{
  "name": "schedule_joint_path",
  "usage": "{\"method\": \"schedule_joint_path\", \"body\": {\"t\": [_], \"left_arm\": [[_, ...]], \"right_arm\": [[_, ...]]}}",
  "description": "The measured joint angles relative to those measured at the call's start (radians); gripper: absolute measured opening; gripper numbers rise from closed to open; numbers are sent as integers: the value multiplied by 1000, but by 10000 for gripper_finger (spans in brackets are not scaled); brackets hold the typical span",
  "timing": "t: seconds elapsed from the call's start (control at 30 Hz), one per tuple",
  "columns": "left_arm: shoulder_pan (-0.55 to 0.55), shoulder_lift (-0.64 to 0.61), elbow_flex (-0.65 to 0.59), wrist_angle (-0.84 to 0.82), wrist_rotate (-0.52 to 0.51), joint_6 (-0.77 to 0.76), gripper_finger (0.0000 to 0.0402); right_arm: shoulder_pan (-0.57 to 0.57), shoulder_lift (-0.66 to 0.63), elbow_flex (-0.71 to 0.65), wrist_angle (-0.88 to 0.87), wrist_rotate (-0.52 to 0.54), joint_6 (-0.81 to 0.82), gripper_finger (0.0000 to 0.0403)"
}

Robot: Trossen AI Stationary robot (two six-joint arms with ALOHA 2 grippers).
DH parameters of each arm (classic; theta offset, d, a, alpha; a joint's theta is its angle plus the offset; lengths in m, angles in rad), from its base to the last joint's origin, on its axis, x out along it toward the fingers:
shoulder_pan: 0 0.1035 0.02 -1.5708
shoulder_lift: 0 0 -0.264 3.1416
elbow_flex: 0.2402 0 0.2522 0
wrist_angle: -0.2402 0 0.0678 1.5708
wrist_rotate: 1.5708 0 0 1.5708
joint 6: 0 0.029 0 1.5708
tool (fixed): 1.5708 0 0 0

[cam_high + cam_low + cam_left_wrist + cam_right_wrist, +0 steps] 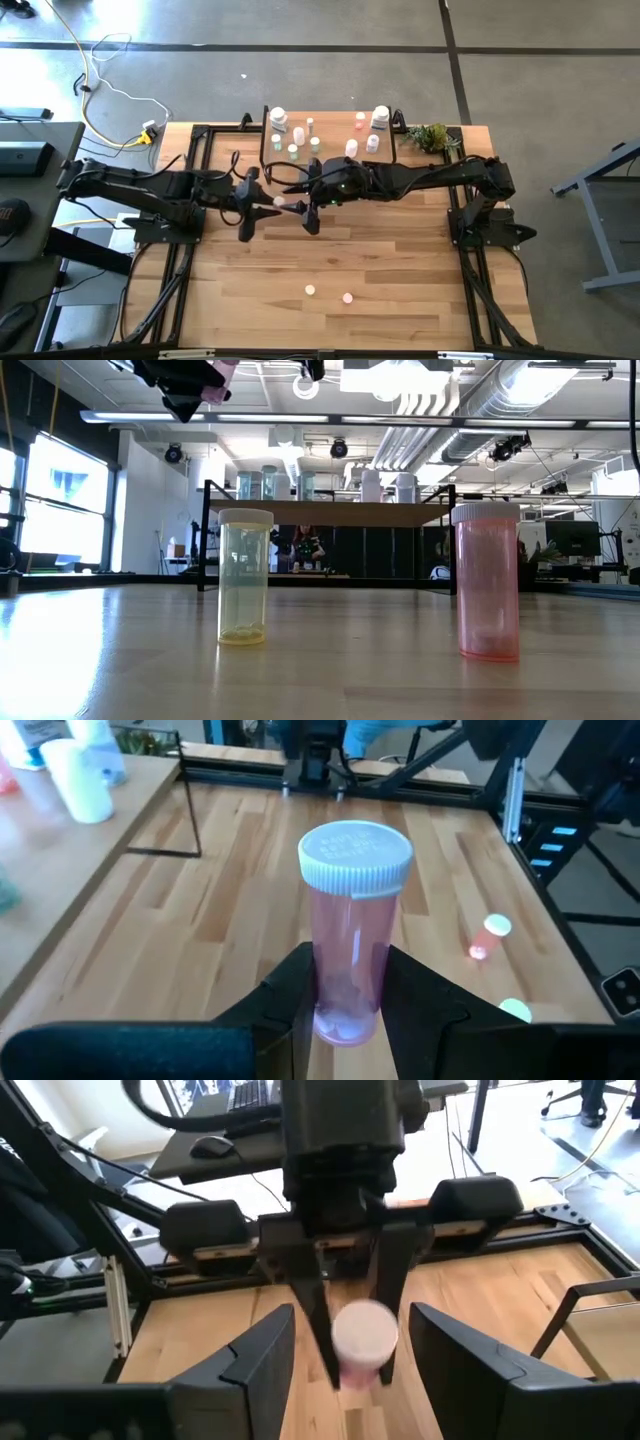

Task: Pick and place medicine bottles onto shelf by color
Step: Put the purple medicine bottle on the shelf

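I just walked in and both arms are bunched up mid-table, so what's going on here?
The left gripper holds a pink bottle with a white cap above the middle of the table, jaws shut on it. The right gripper faces it, jaws open on either side of the bottle, apparently a handover. Several bottles already stand on the shelf; a yellow bottle and another pink one wait on the table.

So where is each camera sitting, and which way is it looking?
High view: above the table, looking straight down; both arms show, meeting mid-table.
Low view: at tabletop height, looking level at the yellow bottle, the pink bottle and the shelf; arms show at the top.
Left wrist view: on the left arm, looking past the left tool shut on the held bottle.
Right wrist view: on the right arm, facing the left tool; the right tool is open.
Both wrist views share the held bottle.
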Motion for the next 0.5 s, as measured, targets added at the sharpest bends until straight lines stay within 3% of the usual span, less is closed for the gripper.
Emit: {"method": "schedule_joint_path", "body": {"t": [0.5], "left_arm": [[0,96,0,189,11,0,85]], "right_arm": [[0,1,-1,-59,-11,22,189]]}}
